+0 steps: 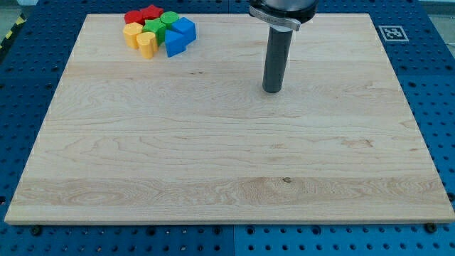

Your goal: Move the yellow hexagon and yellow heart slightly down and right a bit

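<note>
The blocks sit in one tight cluster at the view's top left of the wooden board (213, 149). The yellow hexagon (132, 33) is at the cluster's left edge. The yellow heart (147, 45) is just below and right of it, at the cluster's bottom. My tip (272, 90) rests on the board well to the right of the cluster, apart from every block, a little lower than the yellow heart.
In the same cluster are a red block (132, 16), a red star (151, 12), two green blocks (154, 28) (169, 18) and two blue blocks (185, 29) (174, 45). A marker tag (392, 33) lies off the board's top right corner.
</note>
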